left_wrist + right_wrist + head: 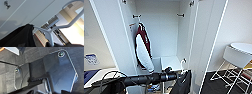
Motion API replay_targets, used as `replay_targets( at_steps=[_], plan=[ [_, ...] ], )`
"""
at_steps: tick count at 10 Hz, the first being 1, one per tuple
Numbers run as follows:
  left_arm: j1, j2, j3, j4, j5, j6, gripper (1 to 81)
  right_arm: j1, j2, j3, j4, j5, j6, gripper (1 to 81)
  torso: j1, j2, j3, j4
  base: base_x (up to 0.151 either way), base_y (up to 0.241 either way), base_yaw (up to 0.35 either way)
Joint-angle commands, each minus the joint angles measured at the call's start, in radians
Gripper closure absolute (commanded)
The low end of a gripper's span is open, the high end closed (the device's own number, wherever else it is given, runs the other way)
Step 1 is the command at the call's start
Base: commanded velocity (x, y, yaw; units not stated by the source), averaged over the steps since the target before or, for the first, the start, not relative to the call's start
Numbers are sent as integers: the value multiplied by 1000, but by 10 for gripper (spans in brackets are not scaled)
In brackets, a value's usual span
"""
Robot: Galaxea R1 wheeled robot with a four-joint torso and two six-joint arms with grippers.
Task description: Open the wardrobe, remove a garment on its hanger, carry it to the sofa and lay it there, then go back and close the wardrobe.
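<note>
- Wardrobe (159, 30): doors open, maroon jacket (143, 48) hanging inside at left.
- Garment (182, 85) on hanger (182, 65), near, at left tool (180, 75); grip state unclear.
- Right tool: cannot tell.

I can read no text here. A small tag (132, 26) hangs by the maroon jacket (144, 47) inside the wardrobe (159, 32), its print too blurred to read.
</note>
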Motion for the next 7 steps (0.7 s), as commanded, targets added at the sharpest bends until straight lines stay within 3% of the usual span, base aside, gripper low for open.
replay_targets(
  at_steps=[1, 7],
  plan=[
    [-151, -9, 67, 33, -29, 4, 811, 48, 4, 5, 8, -48, -1, 10, 0, 0, 0, 0, 0, 0, 0],
    [-145, -54, 156, 21, -90, -7, 811, 36, -29, 3, 5, -47, -2, 10, 0, 0, 0, 0, 0, 0, 0]
  ],
)
